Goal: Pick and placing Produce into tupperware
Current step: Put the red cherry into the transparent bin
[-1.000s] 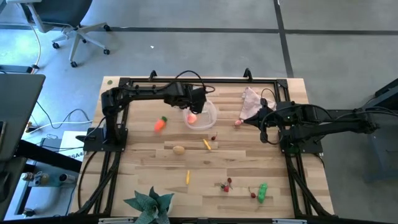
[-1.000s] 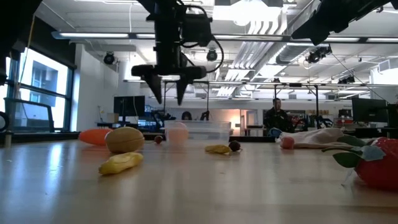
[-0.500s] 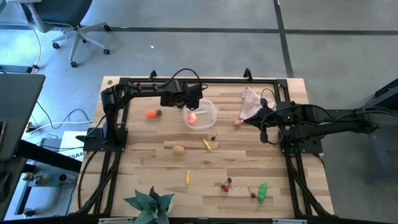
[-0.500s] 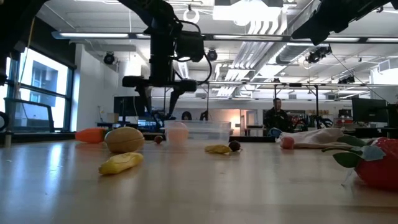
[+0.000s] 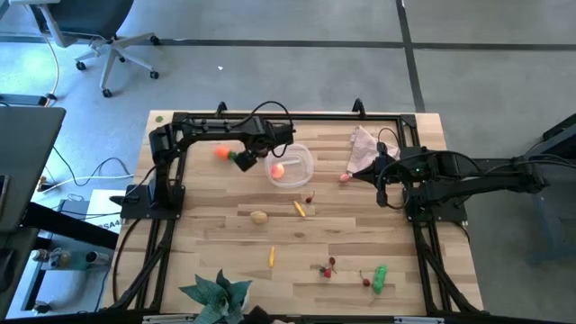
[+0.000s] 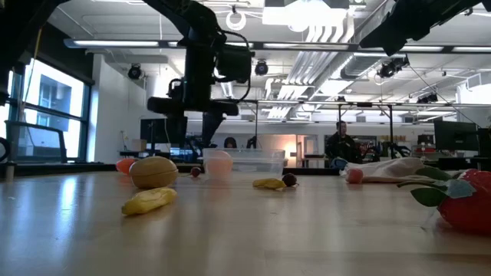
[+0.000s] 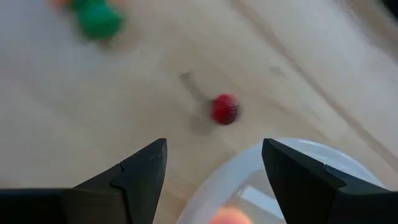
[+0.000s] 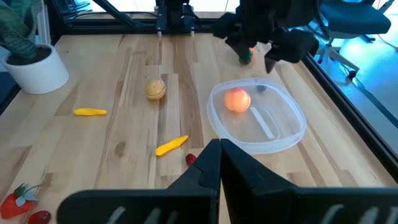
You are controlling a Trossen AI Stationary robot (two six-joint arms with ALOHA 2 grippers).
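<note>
My left gripper [image 5: 246,158] [image 7: 214,149] hangs open and empty above the table, just left of the clear tupperware [image 5: 291,166]. The tupperware holds a pink-orange round piece [image 5: 278,169]. The orange carrot [image 5: 221,151] with its green top [image 7: 98,20] lies on the table beyond the left gripper, apart from the fingers. A small red cherry [image 7: 225,109] lies on the wood by the tupperware's rim. My right gripper [image 5: 382,176] [image 8: 219,148] is shut and empty, waiting at the table's right, beside the pinkish cloth [image 5: 364,144].
A tan potato [image 5: 259,216], two yellow sticks [image 5: 300,209] [image 5: 272,256], cherries [image 5: 328,266], a green pepper [image 5: 380,279] and a pink piece [image 5: 344,177] lie scattered on the wood. A leafy plant [image 5: 216,295] stands at the near edge.
My left gripper has come down a little by the tupperware's left rim and has turned about. The carrot has moved along the table from the tupperware's near left toward the far edge; no frame shows the gripper holding it.
</note>
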